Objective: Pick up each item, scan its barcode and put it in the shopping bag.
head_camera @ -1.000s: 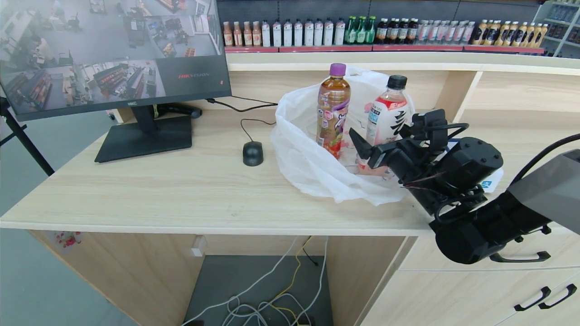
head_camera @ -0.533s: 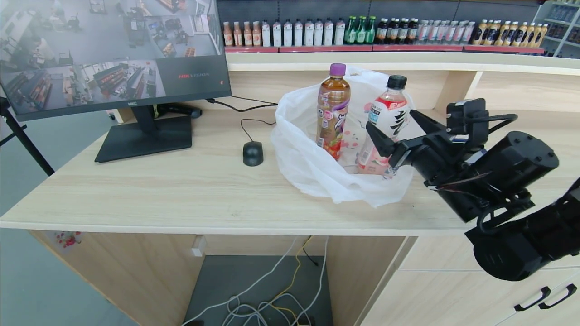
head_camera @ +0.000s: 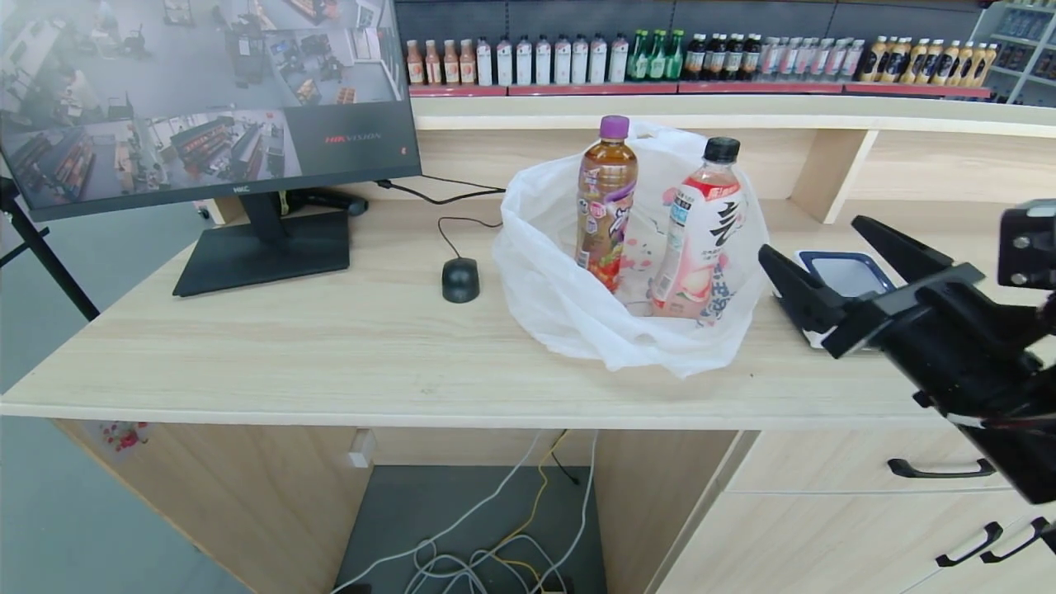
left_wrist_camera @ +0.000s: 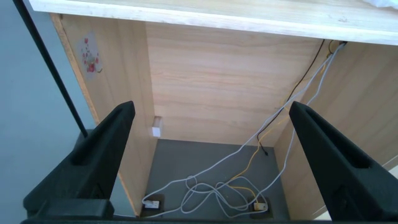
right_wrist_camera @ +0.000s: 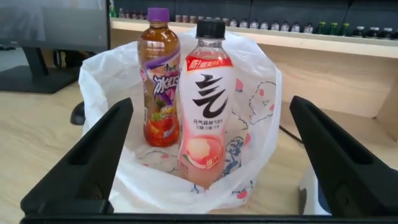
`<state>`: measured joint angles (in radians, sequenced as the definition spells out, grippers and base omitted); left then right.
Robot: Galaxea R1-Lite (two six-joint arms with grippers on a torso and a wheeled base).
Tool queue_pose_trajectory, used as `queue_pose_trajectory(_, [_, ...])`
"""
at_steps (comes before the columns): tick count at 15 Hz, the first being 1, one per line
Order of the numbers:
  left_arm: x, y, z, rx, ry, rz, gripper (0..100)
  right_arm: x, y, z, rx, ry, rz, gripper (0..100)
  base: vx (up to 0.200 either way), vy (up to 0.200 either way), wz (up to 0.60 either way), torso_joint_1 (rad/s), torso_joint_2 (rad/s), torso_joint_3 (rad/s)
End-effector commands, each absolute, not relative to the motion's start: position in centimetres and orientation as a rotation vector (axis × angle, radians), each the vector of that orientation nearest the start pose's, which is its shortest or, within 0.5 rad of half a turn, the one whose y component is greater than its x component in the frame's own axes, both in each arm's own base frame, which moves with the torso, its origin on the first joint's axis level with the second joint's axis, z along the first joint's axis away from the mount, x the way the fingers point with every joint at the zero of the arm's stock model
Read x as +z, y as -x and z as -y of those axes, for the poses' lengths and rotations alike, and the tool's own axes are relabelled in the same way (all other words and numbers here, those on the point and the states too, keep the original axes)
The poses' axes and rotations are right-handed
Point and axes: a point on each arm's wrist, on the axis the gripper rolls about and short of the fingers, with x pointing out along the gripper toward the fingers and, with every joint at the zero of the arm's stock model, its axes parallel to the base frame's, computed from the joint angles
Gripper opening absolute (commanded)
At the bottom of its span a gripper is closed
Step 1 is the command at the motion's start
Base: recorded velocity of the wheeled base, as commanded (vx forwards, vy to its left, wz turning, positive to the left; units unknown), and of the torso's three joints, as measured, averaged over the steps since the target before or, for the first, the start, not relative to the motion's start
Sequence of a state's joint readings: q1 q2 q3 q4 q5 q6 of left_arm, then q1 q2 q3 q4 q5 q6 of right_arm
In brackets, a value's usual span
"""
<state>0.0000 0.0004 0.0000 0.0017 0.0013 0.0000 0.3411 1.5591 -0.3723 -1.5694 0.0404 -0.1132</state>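
A white plastic shopping bag (head_camera: pixel 569 305) (right_wrist_camera: pixel 261 124) stands open on the wooden counter (head_camera: pixel 330 346). Inside it two bottles stand upright: a brown tea bottle with a purple cap (head_camera: pixel 606 202) (right_wrist_camera: pixel 160 78) and a pink peach-drink bottle with a black cap (head_camera: pixel 700 231) (right_wrist_camera: pixel 204 106). My right gripper (head_camera: pixel 850 256) (right_wrist_camera: pixel 211 155) is open and empty, to the right of the bag, fingers pointing toward it. My left gripper (left_wrist_camera: pixel 211 155) is open and empty in front of the counter's edge, facing the space under the desk.
A small blue-rimmed scanner pad (head_camera: pixel 841 276) lies right of the bag, under my right gripper. A black mouse (head_camera: pixel 460 279) and a monitor (head_camera: pixel 206 107) occupy the counter's left. Cables (left_wrist_camera: pixel 236 168) hang under the desk. Drawers (head_camera: pixel 940 470) sit below right.
My right gripper has drawn back from the bag to the right, open and empty, uncovering the scanner pad. Both bottles stay standing in the bag.
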Motion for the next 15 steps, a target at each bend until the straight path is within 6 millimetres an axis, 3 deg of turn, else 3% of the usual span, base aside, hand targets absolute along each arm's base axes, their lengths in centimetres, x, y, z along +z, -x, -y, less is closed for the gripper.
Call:
queue_pose_trajectory(1, [7.5, 2.3, 0.0, 0.002, 0.000, -0.002, 100, 20.3, -16.8, -5.7, 0.330, 0.055, 0.413, 100, 0.000, 0.000, 0.00, 0.000, 0.00, 0.000])
queue_pose_trajectory(4, [7.5, 2.3, 0.0, 0.002, 0.003, -0.002, 100, 19.0, -12.7, -4.1, 0.310, 0.049, 0.409, 100, 0.000, 0.000, 0.00, 0.000, 0.00, 0.000])
queue_pose_trajectory(12, [7.5, 2.3, 0.0, 0.002, 0.005, 0.000, 100, 18.4, -9.9, -3.2, 0.293, 0.045, 0.390, 100, 0.000, 0.000, 0.00, 0.000, 0.00, 0.000])
queue_pose_trajectory(14, [7.5, 2.3, 0.0, 0.002, 0.005, -0.002, 100, 17.4, -8.6, -2.7, 0.300, 0.045, 0.286, 100, 0.000, 0.000, 0.00, 0.000, 0.00, 0.000])
queue_pose_trajectory(15, [7.5, 2.3, 0.0, 0.002, 0.005, -0.002, 100, 16.4, -6.6, -2.1, 0.304, 0.054, 0.220, 100, 0.000, 0.000, 0.00, 0.000, 0.00, 0.000])
